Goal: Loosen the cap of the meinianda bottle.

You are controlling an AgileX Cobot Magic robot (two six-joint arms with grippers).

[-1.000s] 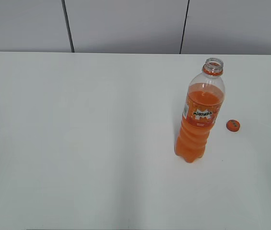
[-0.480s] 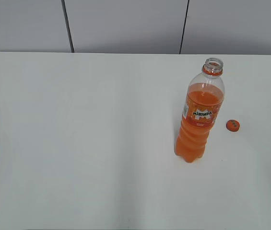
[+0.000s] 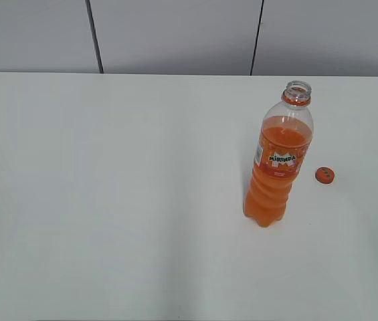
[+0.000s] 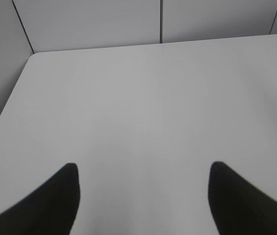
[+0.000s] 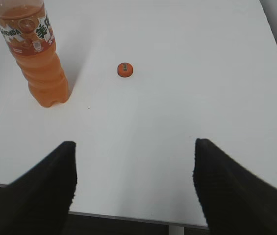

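Observation:
The meinianda bottle (image 3: 277,160) stands upright on the white table, right of centre, its mouth uncovered and orange drink inside; the right wrist view shows it as meinianda bottle (image 5: 35,54) at upper left. The small orange cap (image 3: 324,175) lies flat on the table just right of the bottle, apart from it, also seen as cap (image 5: 125,69). My right gripper (image 5: 134,166) is open over the near table edge, well short of both. My left gripper (image 4: 143,188) is open above bare table, with nothing between its fingers. Neither arm appears in the exterior view.
The white table (image 3: 108,187) runs back to a grey panelled wall (image 3: 175,33). Its near edge (image 5: 128,215) lies under my right gripper, and its rounded far left corner (image 4: 33,54) shows in the left wrist view.

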